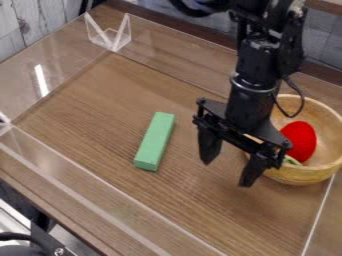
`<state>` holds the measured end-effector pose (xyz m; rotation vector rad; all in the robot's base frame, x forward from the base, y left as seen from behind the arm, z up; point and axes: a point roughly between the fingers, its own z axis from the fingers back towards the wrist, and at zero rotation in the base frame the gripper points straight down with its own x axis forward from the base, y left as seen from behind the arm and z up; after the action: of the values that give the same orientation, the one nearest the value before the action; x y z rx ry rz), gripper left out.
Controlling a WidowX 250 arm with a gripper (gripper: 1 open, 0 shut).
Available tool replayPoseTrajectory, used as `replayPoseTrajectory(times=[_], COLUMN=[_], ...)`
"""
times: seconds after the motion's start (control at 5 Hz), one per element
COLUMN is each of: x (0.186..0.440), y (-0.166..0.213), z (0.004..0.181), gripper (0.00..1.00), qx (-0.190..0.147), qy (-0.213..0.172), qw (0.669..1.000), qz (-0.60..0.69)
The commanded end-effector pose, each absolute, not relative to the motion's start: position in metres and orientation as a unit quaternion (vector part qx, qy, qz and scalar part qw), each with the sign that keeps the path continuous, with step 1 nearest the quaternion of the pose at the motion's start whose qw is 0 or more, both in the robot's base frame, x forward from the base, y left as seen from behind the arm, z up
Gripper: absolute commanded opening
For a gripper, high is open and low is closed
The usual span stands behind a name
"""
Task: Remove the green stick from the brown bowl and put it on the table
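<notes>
Gripper (227, 172) noted in the camera view with its two dark fingers parted and nothing seen between them; its state is recorded as released. It is held just beside the brown bowl (318, 180), over the side facing the green stick (155, 141), and part of the bowl's near rim is hidden behind the arm.

The green stick is seen outside the bowl, well apart from it, lying flat on the table (80, 205). Neither finger is in contact with it. Inside the bowl a red object (297, 141) is seen, with a small green patch low beside it — too little is shown for that patch to be identified.

By judgement, the transfer is complete and only a withdrawal of the arm is called for. Risks assessed from this position: the bowl's rim could be clipped and the bowl shoved or tipped if the hand were swung toward it while low, since the clearance there is small. The stick could be knocked askew if the arm were instead swept low across the wood away from the bowl. The green patch could be mistaken for the target because of its similar colour — a needless reach into the bowl would follow, and the red object could be disturbed.
</notes>
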<state>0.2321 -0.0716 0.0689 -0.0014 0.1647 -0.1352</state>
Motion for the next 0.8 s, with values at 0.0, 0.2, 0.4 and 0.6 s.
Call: replayPoseTrajectory(times=[0.0,0.2,0.4,0.6], x=[0.249,0.254,0.26,0.262], y=[-0.069,-0.069,-0.07,-0.077], z=[0.08,0.078,0.077,0.076], gripper=[0.0,0.0,0.0,0.0], qx=[-0.001,-0.001,-0.001,-0.002], qy=[0.054,0.054,0.053,0.053], qw=[0.993,0.995,0.996,0.998], qz=[-0.103,-0.085,-0.066,-0.032])
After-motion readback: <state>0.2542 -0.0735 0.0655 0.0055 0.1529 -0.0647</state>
